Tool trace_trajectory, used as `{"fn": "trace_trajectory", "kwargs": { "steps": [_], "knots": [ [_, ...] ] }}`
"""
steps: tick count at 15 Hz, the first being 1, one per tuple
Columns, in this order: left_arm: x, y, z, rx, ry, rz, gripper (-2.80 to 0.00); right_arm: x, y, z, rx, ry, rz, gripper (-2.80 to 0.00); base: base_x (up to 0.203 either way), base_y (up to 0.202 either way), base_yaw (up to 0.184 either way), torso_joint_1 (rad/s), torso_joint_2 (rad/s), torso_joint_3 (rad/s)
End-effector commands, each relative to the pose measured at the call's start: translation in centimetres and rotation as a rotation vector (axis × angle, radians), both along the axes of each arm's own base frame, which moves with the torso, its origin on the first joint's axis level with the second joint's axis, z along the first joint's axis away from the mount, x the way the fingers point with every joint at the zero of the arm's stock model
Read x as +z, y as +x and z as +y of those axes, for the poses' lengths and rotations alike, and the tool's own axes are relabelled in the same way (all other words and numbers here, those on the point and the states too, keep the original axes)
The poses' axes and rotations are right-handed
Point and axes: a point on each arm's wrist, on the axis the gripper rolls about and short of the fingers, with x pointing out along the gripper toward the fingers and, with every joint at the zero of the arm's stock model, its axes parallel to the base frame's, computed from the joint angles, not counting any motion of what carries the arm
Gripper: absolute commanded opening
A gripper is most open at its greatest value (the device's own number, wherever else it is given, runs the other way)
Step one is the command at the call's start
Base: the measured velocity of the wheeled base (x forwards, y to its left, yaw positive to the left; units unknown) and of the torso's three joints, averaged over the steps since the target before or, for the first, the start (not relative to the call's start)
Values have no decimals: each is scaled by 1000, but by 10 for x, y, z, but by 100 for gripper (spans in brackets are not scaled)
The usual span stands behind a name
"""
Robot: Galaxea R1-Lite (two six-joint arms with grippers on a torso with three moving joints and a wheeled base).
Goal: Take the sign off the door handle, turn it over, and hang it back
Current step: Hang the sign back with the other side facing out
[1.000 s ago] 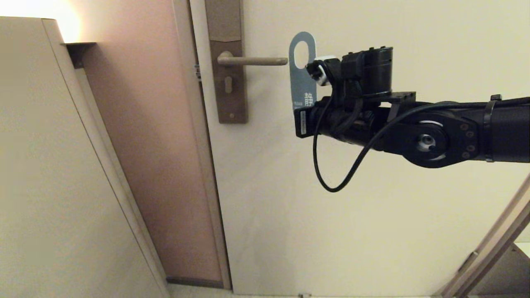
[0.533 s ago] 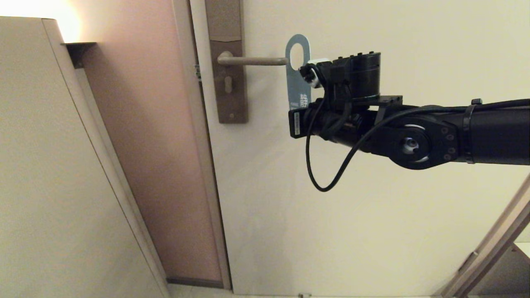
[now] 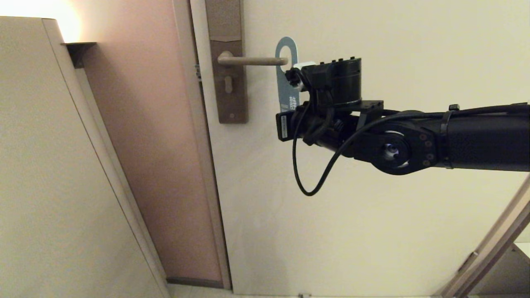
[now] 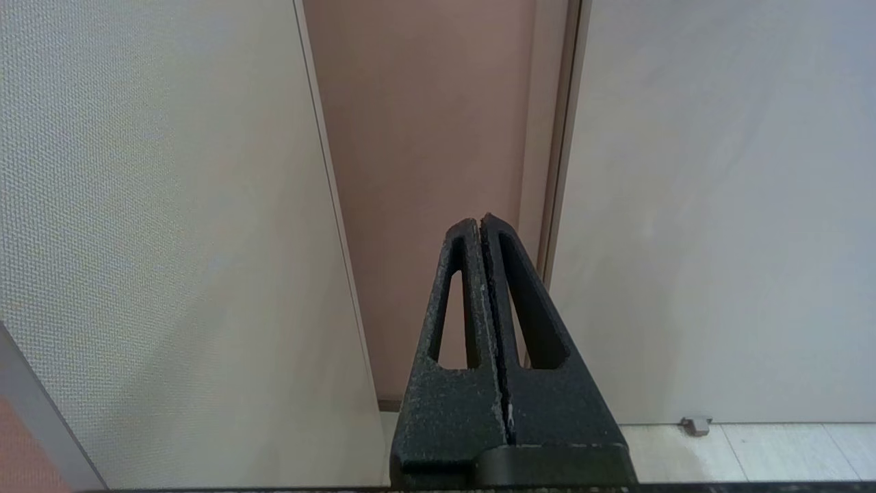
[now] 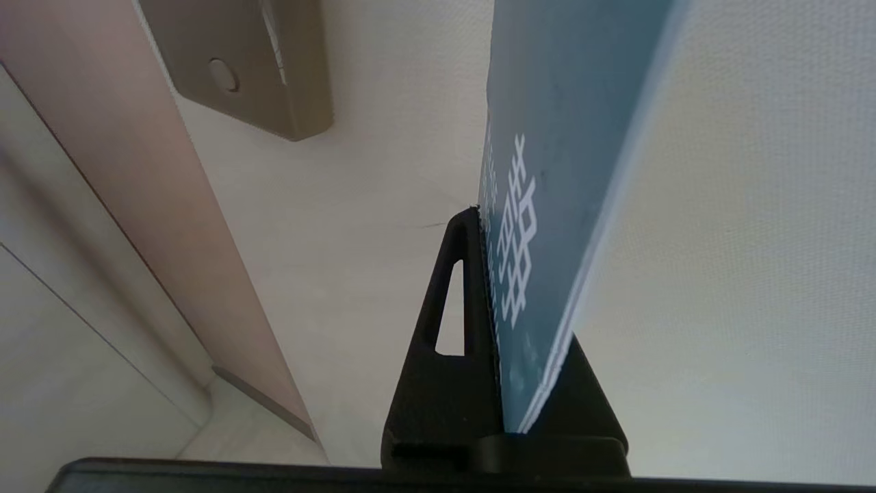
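The sign (image 3: 285, 92) shows its blue-grey side with white text in the head view. My right gripper (image 3: 292, 108) is shut on its lower part and holds it upright against the door. The sign's oval hole sits at the free tip of the door handle (image 3: 252, 61), a horizontal beige lever on a tall brown-grey backplate (image 3: 228, 89). In the right wrist view the sign (image 5: 547, 205) is clamped between the fingers (image 5: 465, 287) of the right gripper (image 5: 489, 226). My left gripper (image 4: 480, 222) is shut and empty, low down facing the door frame, out of the head view.
The cream door (image 3: 352, 231) fills the right side. A pinkish-brown wall strip (image 3: 145, 145) and a beige panel (image 3: 49, 174) stand to the left. A black cable (image 3: 306, 182) loops under my right wrist. A small door stop (image 4: 696, 425) sits at floor level.
My right gripper has carried the sign to the left, from clear of the lever's end to where the oval hole meets the lever's tip. The grip has not changed.
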Motion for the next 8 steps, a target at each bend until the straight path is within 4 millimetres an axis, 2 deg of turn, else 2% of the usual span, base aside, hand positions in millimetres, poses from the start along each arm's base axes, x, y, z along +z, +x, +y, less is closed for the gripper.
{"fn": "trace_trajectory", "kwargs": {
  "steps": [1, 8],
  "knots": [
    [0, 0, 0, 0, 0, -1, -280, -3, 0, 8, -2, -3, -2, -280, 0, 0, 0, 0, 0, 0],
    [0, 0, 0, 0, 0, -1, -280, -8, -9, 40, -45, -22, -23, -280, 0, 0, 0, 0, 0, 0]
  ]
}}
